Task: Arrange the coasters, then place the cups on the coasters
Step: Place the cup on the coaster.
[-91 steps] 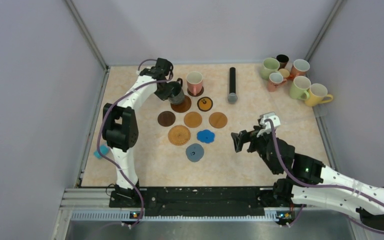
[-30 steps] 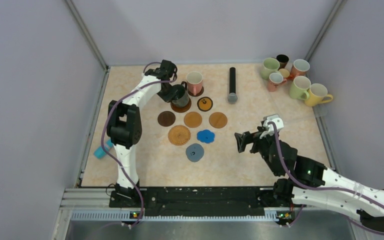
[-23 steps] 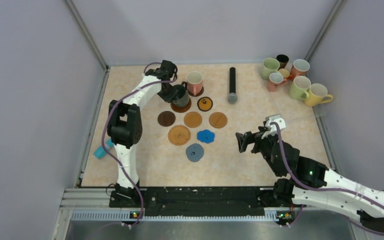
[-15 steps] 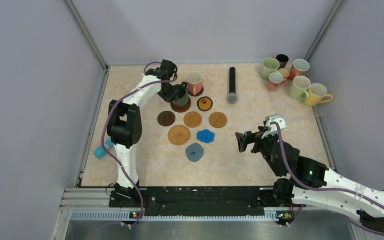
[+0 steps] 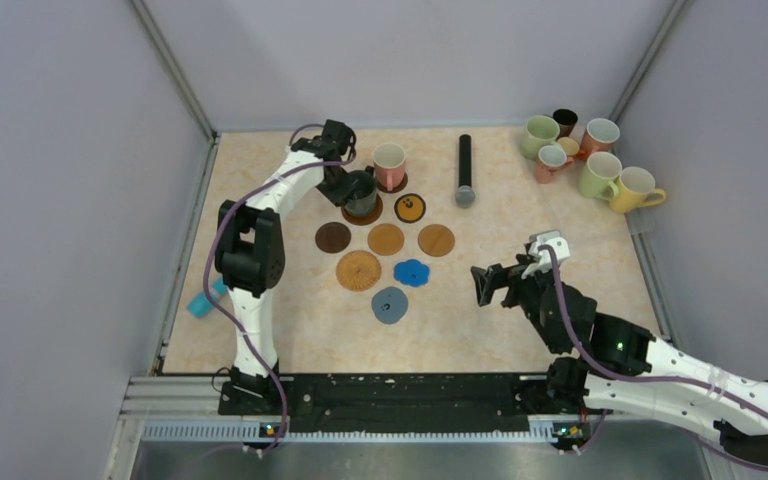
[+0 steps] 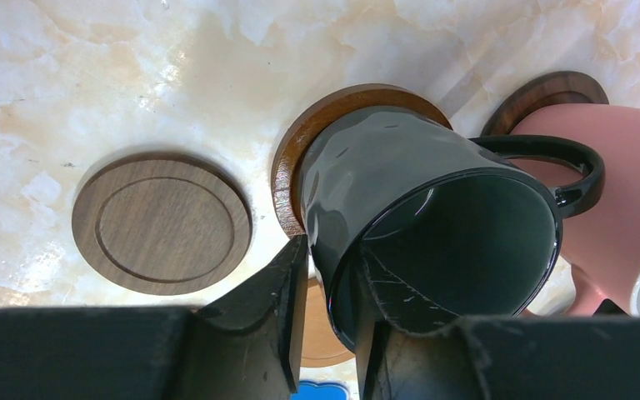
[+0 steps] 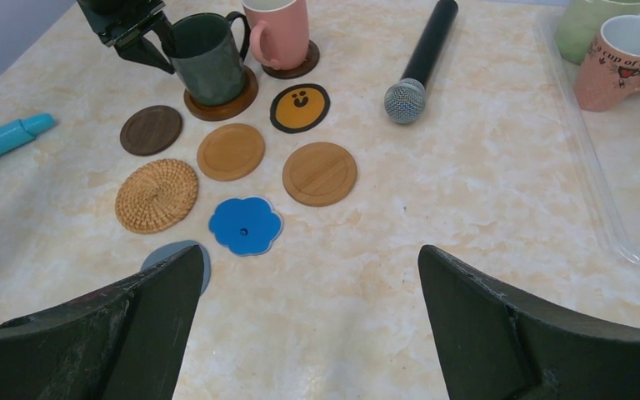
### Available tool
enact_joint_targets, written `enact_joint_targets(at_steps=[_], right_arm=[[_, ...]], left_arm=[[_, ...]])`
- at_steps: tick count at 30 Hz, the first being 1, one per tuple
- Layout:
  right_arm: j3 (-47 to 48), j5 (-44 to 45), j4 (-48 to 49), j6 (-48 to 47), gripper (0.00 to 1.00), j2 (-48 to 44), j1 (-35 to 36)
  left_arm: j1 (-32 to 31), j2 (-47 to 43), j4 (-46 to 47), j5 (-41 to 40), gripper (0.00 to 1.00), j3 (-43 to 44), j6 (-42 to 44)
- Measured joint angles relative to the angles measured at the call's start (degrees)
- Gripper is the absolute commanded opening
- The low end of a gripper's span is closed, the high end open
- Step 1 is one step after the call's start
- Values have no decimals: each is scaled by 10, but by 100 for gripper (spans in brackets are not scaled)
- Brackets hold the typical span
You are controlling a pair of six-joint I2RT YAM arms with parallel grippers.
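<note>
- The dark green mug [image 6: 417, 208] is glossy and dark inside, with a loop handle pointing toward the pink mug [image 7: 277, 29]. It stands on a brown round coaster [image 6: 287, 167] at the far left of the marbled surface [image 5: 500, 220].
- The left end effector [image 6: 332, 250] straddles this mug's rim, one finger outside the wall and one inside. The jaws are only narrowly apart, and I cannot tell whether they press on the wall.
- The pink mug, white inside, sits just beside it on a dark coaster [image 7: 304, 62].
- Bare coasters lie nearer:
  - a black-rimmed orange one with a smiling face [image 7: 299, 107]
  - a dark wooden disc [image 7: 151, 129]
  - two tan wooden discs [image 7: 231, 152]
  - a woven disc [image 7: 157, 195]
  - a blue flower-shaped mat [image 7: 246, 226]
  - a grey-blue one [image 7: 192, 254], partly hidden
- The remaining mugs [image 5: 585, 155] cluster at the far right corner: pale green, pink, yellow, and dark brown.
- The right end effector [image 7: 308, 250] hangs over the near right with its jaws spread wide and nothing between them.
</note>
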Motion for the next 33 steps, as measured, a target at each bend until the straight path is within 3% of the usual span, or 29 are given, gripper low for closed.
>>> enact_joint_targets(at_steps=[3, 7, 12, 16, 27, 33], right_arm=[[0, 0, 0, 0, 99, 0, 0], [0, 0, 0, 0, 99, 0, 0], [0, -2, 0, 3, 99, 1, 0], [0, -6, 1, 7, 98, 14, 0], [29, -39, 4, 14, 98, 153, 0], [90, -67, 10, -6, 93, 225, -43]], left_arm=[[-1, 0, 0, 0, 34, 0, 0], [-2, 0, 1, 0, 46, 0, -1], [-3, -3, 1, -1, 70, 0, 2], [-4, -28, 6, -11, 98, -5, 8], [-6, -202, 49, -17, 99, -53, 100], [-6, -331, 88, 23, 98, -155, 197]])
